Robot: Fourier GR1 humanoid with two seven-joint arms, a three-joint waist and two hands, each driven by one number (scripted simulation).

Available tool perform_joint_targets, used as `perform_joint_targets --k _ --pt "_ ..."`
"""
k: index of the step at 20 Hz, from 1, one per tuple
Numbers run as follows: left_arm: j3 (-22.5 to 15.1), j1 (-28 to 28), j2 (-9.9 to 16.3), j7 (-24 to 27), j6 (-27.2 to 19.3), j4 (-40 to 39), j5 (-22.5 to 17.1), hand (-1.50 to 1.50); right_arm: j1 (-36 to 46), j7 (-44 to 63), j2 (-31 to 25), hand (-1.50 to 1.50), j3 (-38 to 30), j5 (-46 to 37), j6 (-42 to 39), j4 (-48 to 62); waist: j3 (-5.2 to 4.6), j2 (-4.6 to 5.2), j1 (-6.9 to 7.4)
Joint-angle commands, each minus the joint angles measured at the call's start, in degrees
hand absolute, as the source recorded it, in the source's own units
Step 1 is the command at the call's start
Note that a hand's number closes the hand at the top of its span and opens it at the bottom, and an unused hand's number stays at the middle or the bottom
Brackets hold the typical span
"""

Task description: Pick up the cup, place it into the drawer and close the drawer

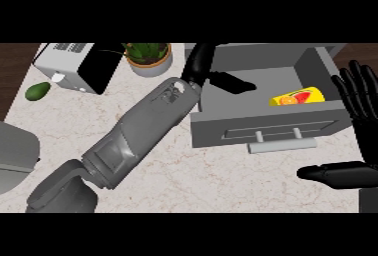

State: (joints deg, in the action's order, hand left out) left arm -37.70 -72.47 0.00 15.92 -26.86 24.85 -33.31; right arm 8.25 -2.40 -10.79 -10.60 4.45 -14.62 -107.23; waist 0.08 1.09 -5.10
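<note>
So the cup (297, 97) is already lying on its side inside the open drawer (262, 131), long axis running roughly left-right toward the drawer's right wall, and the left hand (214, 70) hangs over the drawer's back-left corner, to the cup's left and apart from it, fingers relaxed and holding nothing. The right hand (360, 107) rests open at the view's right edge, fingers up, right next to the drawer's right side. Looks to me like only the closing is left: the handle (280, 145) faces out over bare counter (221, 175), plenty of room there, and the right hand seems nearer to it.
</note>
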Motion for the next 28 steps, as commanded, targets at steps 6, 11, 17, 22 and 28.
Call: perform_joint_targets --k 6,11,17,22,28 --pt "1.92 -1.93 0.00 5.55 -1.83 4.47 -4.34 -1.50 -3.05 1.70 0.90 1.50 0.36 11.44 -6.71 -1.38 -0.04 -0.49 1.60" --pt "2.27 2.13 0.00 7.21 -4.37 8.91 -5.64 -1.50 -5.79 2.09 -4.95 1.50 -0.02 8.43 -10.90 -6.59 -0.06 -0.92 2.92" --pt "8.40 0.69 3.19 3.97 -0.54 10.16 -5.49 -1.50 -4.03 5.41 -7.91 1.50 2.77 1.55 -11.66 -7.62 -0.11 -1.15 5.26" --pt "9.19 4.89 10.39 -1.40 0.10 18.57 -4.94 -1.50 -8.44 4.69 -6.57 1.50 5.53 -9.13 -8.80 -11.28 -0.10 -1.48 5.89" --pt "11.79 11.36 16.33 -4.60 0.36 29.41 -4.86 -1.50 -2.82 4.33 -4.73 1.50 9.32 -19.26 -4.49 -4.14 -0.08 -1.35 6.59"
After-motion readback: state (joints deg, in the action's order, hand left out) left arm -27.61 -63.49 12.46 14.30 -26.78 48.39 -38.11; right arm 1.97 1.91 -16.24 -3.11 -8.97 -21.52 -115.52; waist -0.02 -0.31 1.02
